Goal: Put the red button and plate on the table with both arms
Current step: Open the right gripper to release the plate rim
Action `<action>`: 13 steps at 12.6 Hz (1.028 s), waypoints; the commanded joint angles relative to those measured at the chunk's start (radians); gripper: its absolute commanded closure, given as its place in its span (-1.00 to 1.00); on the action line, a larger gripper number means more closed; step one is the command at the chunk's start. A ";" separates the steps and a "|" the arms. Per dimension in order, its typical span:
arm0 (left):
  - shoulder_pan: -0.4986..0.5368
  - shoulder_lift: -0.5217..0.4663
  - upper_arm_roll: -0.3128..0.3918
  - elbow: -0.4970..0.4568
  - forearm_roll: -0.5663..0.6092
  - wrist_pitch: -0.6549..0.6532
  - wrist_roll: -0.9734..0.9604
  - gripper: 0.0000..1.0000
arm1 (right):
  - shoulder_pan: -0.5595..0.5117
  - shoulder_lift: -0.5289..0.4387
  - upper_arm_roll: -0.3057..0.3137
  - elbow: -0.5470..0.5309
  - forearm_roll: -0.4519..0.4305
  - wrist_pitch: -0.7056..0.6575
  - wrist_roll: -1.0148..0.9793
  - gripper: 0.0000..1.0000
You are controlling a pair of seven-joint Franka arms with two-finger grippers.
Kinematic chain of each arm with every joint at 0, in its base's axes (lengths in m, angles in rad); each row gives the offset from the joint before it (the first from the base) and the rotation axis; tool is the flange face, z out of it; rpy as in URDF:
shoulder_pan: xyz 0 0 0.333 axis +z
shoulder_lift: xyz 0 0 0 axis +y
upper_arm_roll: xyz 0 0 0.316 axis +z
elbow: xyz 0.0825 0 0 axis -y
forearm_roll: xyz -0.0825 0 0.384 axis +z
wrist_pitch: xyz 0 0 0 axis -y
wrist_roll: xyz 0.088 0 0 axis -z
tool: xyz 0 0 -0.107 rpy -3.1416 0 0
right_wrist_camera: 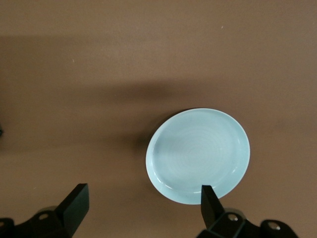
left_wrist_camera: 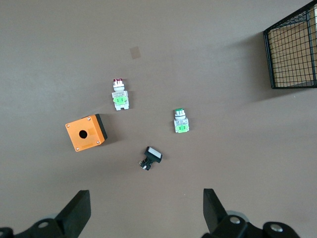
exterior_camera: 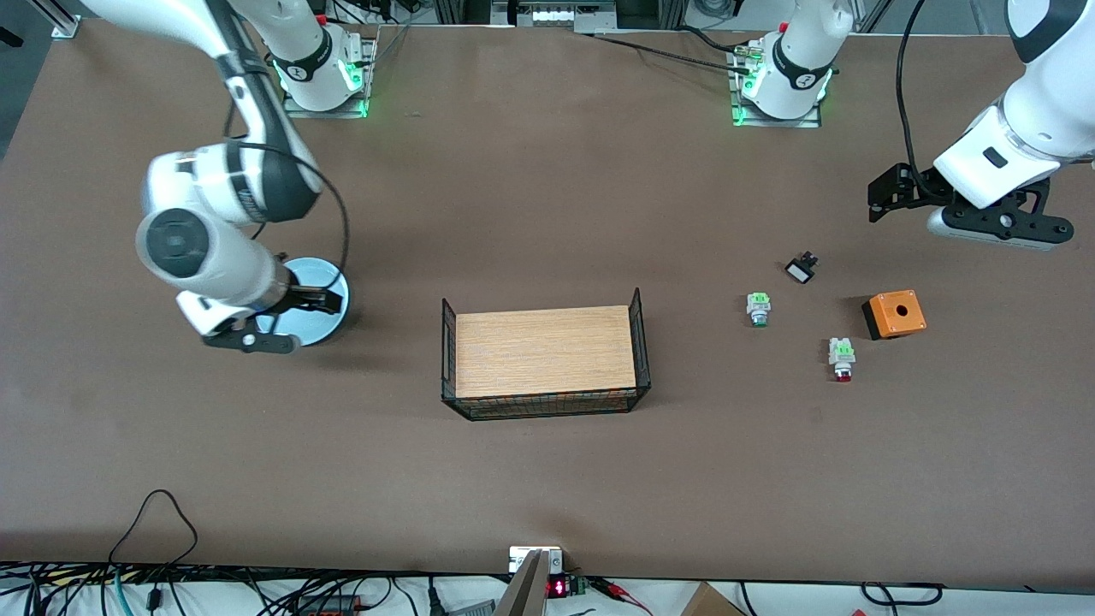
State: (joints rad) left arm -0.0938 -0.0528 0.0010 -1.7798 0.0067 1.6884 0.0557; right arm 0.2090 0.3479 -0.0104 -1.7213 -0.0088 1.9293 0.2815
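Note:
The red button (exterior_camera: 842, 358) lies on its side on the brown table (exterior_camera: 547, 479) toward the left arm's end, and also shows in the left wrist view (left_wrist_camera: 119, 94). The pale blue plate (exterior_camera: 325, 323) lies flat on the table toward the right arm's end, partly hidden by the right arm. It shows whole in the right wrist view (right_wrist_camera: 198, 153). My right gripper (exterior_camera: 312, 301) (right_wrist_camera: 143, 196) is open and empty, raised over the plate's edge. My left gripper (exterior_camera: 885, 195) (left_wrist_camera: 146, 198) is open and empty, raised over bare table near the buttons.
A green-capped button (exterior_camera: 758, 308) (left_wrist_camera: 181, 120), a small black switch (exterior_camera: 802, 269) (left_wrist_camera: 151, 157) and an orange box (exterior_camera: 894, 314) (left_wrist_camera: 86, 133) lie near the red button. A black wire basket with a wood-coloured bottom stands mid-table.

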 commanded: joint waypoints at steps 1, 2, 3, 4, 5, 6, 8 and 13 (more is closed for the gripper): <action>-0.012 0.021 0.010 0.033 0.002 -0.023 0.021 -1.00 | -0.045 -0.050 0.012 0.066 0.055 -0.108 -0.147 -1.00; -0.011 0.021 0.010 0.033 0.002 -0.024 0.024 -1.00 | -0.046 -0.082 0.012 0.066 0.056 -0.118 -0.172 -1.00; -0.009 0.022 0.010 0.031 0.002 -0.027 0.024 -1.00 | -0.051 -0.116 0.012 0.066 0.055 -0.134 -0.177 -1.00; -0.007 0.022 0.010 0.033 0.002 -0.033 0.024 -1.00 | -0.050 -0.151 0.012 0.066 0.055 -0.151 -0.191 -1.00; -0.006 0.021 0.010 0.033 0.002 -0.033 0.024 -1.00 | -0.050 -0.186 0.012 0.066 0.053 -0.157 -0.232 -1.00; -0.006 0.022 0.010 0.031 0.002 -0.035 0.024 -1.00 | -0.050 -0.219 0.012 0.066 0.053 -0.156 -0.267 -1.00; -0.006 0.022 0.010 0.033 0.002 -0.035 0.023 -1.00 | -0.050 -0.262 0.012 0.068 0.053 -0.157 -0.271 -1.00; -0.007 0.022 0.010 0.036 0.002 -0.035 0.021 -1.00 | -0.050 -0.313 0.012 0.068 0.052 -0.167 -0.225 -1.00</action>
State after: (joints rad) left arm -0.0937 -0.0445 0.0018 -1.7788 0.0067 1.6776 0.0584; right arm 0.1682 0.0633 -0.0058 -1.6418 0.0284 1.7748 0.0370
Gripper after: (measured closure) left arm 0.000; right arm 0.000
